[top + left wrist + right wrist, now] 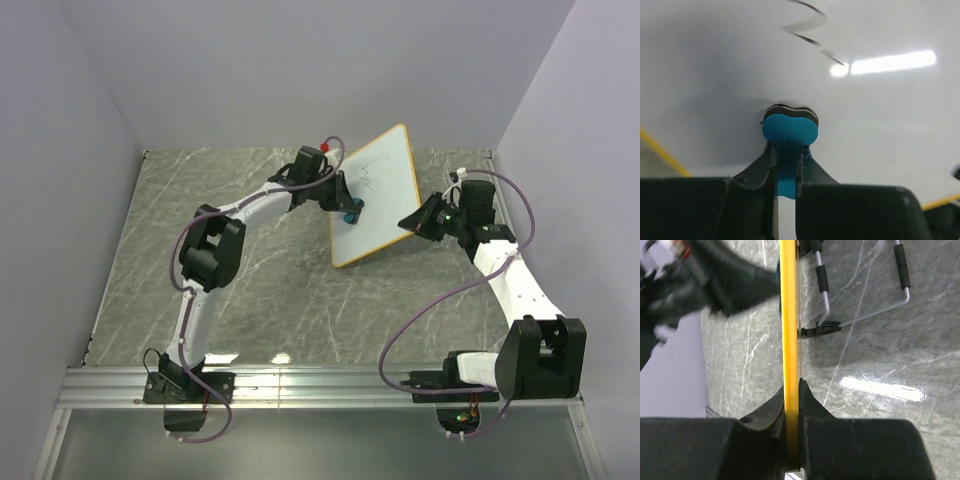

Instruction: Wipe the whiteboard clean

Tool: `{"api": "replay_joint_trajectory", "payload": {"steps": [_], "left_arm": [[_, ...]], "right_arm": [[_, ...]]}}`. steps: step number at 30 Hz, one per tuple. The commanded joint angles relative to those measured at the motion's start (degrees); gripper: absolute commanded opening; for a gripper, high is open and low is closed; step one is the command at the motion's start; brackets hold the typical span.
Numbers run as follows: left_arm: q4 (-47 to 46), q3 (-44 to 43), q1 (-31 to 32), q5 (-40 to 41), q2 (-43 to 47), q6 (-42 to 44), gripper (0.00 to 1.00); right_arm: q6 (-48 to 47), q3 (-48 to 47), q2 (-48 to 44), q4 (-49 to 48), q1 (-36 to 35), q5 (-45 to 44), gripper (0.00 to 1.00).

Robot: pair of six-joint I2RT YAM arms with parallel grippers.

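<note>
The whiteboard (378, 195) stands tilted on the table, white with an orange-yellow rim, with dark scribbles near its upper part. My right gripper (418, 218) is shut on its right rim, which shows edge-on as a yellow strip (789, 330) between the jaws (792, 390). My left gripper (345, 205) is shut on the blue eraser (352, 212) and presses it against the board face. In the left wrist view the eraser (790, 131) touches the white surface (715, 75), with a dark scribble (807, 27) above it.
The board's wire stand (860, 295) with black sleeves sits behind the board on the grey marbled table (250, 270). Grey walls close in the left, back and right. A metal rail (320, 385) runs along the near edge.
</note>
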State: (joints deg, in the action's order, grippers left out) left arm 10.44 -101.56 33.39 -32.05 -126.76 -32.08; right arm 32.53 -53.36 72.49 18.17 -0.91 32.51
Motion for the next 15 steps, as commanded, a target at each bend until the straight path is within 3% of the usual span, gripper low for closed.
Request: {"api": "replay_joint_trajectory", "payload": {"steps": [1, 5, 15], "left_arm": [[2.3, -2.8, -1.2, 4.6, -9.5, 0.4, 0.00], [4.6, -9.6, -2.9, 4.6, -15.8, -1.1, 0.00], [6.7, -11.9, -1.8, -0.4, -14.7, 2.1, 0.00]], "right_arm": [[0.3, 0.6, -1.3, 4.1, -2.8, 6.2, 0.00], [-0.4, -0.2, -0.8, 5.0, -2.8, 6.0, 0.00], [-0.1, 0.6, -0.4, 3.7, -3.1, 6.6, 0.00]]}}
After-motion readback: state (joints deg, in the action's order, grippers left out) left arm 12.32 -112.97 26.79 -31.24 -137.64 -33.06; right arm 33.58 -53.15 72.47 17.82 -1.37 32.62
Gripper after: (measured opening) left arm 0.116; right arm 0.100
